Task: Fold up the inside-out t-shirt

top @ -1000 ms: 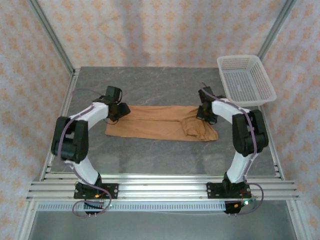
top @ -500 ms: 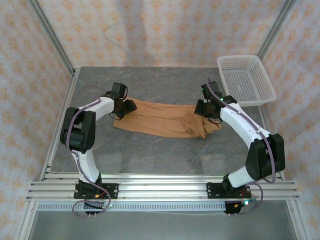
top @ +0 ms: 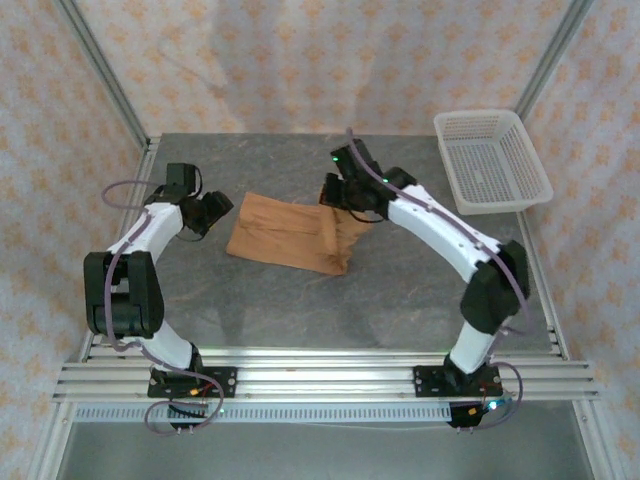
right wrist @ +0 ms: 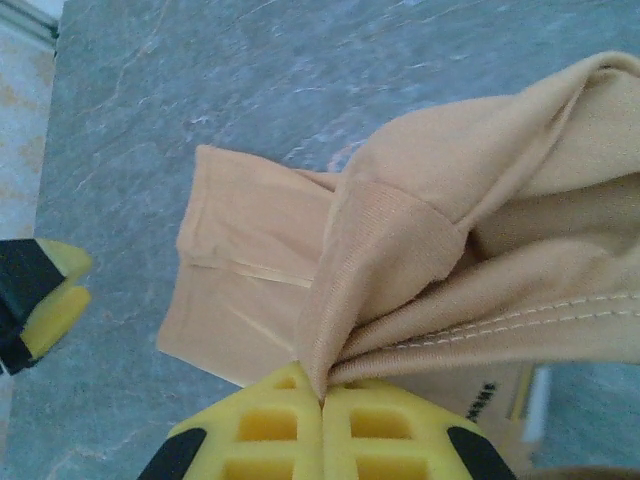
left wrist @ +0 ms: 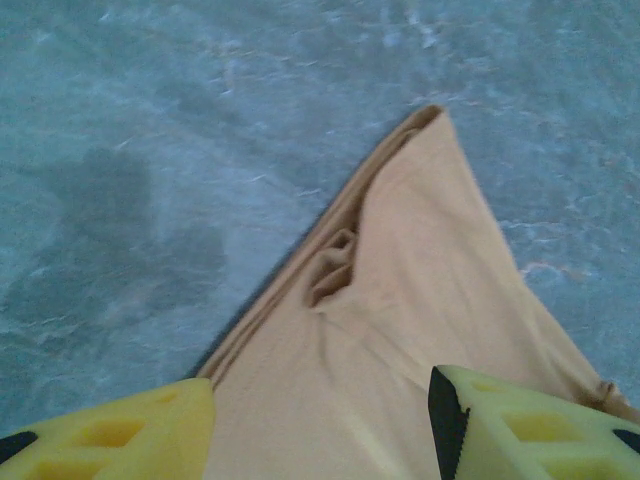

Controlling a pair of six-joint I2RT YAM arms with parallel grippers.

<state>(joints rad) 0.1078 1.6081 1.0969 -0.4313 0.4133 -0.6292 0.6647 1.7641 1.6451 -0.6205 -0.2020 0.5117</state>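
Over the middle of the grey stone-patterned table top [top: 420, 290], my right gripper [top: 338, 197] has its yellow fingers [right wrist: 380, 440] pressed together on a bunched edge of the orange-brown, soft cloth, inside-out t-shirt [top: 285, 235]. It holds that end raised above the rest of the garment, which lies flat on the table between my two arms. My left gripper [top: 212, 208] stands spread and empty just beside the t-shirt's left edge. In its wrist view a pointed corner of the cloth lies on the table beyond its open fingers [left wrist: 110, 435].

I judge the step in hand to be laying the right end over the left to halve the t-shirt. To do it well, I want to travel low and level so the hanging cloth drapes rather than rolls under itself. My pinch gathers the fabric into a ridge, so I should draw it gently taut before setting it down, or the top layer will land wrinkled. I aim the held edge at the resting left edge and open only once the cloth lies on the lower layer. My left gripper can pin that corner so the bottom layer does not slide. The white plastic mesh basket [top: 492, 160] sits well apart at the far right.
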